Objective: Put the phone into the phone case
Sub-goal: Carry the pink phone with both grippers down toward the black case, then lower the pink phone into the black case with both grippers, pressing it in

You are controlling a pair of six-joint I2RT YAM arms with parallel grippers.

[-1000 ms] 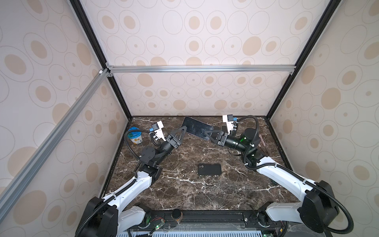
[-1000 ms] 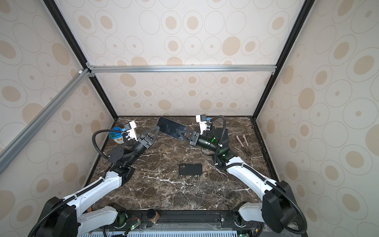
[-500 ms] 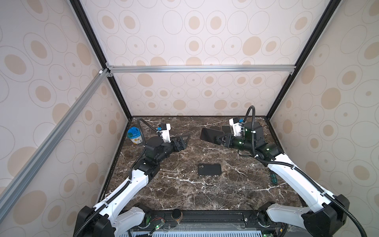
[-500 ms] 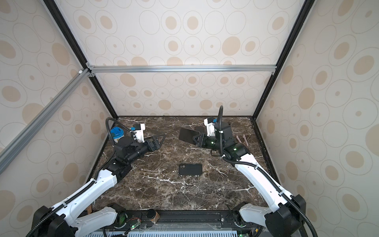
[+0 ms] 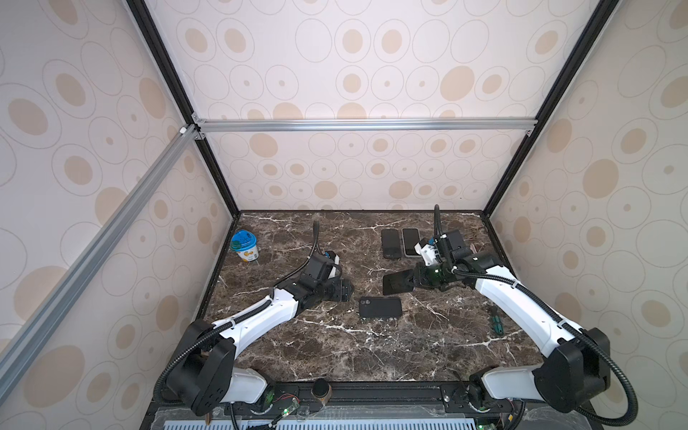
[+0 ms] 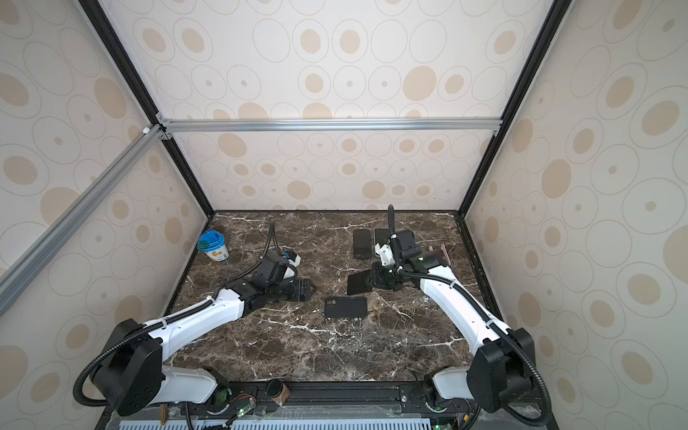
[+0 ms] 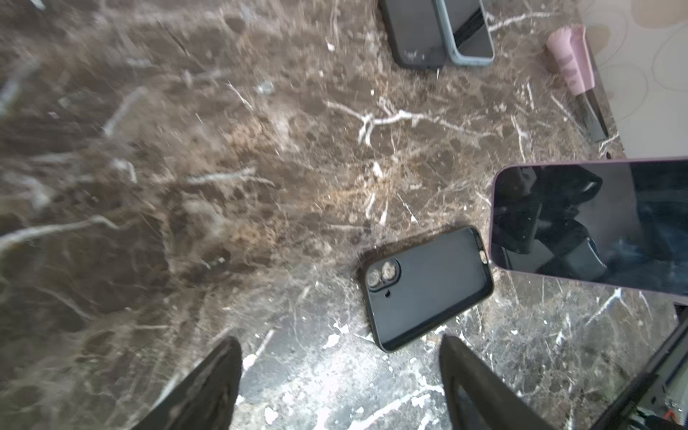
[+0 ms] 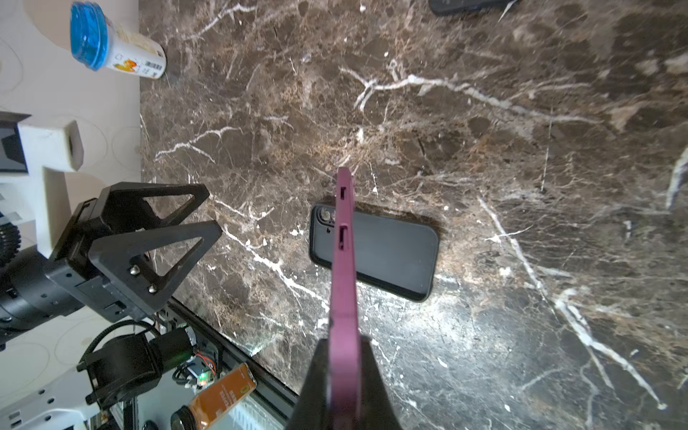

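The phone [image 5: 397, 283] [image 8: 344, 260] is clenched in my right claw [image 5: 411, 281] [image 8: 344, 357]. My 2 fingers press its 2 flat faces at one short end, and the rest of it sticks out free. It has a pink-purple rim and a dark screen, and it is raised off the counter [image 5: 335, 353] and tilted, so the glass faces up and toward my left arm. The left wrist view shows the screen [image 7: 595, 223] reflecting dark shapes. The phone case [image 5: 380, 307] [image 6: 345, 307] lies flat on the counter just in front of the phone, black, hollow side up, with the camera cut-out at its left end. From my right wrist the phone's edge crosses over that end of the case [image 8: 394, 253], but the phone is not seated in it. My left claw [image 5: 344, 292] [image 7: 338, 340] hangs just left of the case with its jaws spread wide and nothing between them. Toward the back wall, 2 more phones lie side by side, one in a dark case [image 5: 391, 242] and one in a pale case [image 5: 410, 241]. A cup with a blue lid [image 5: 244, 245] stands near the left wall, well apart. A pink-handled tool [image 7: 569, 59] lies by the right wall.
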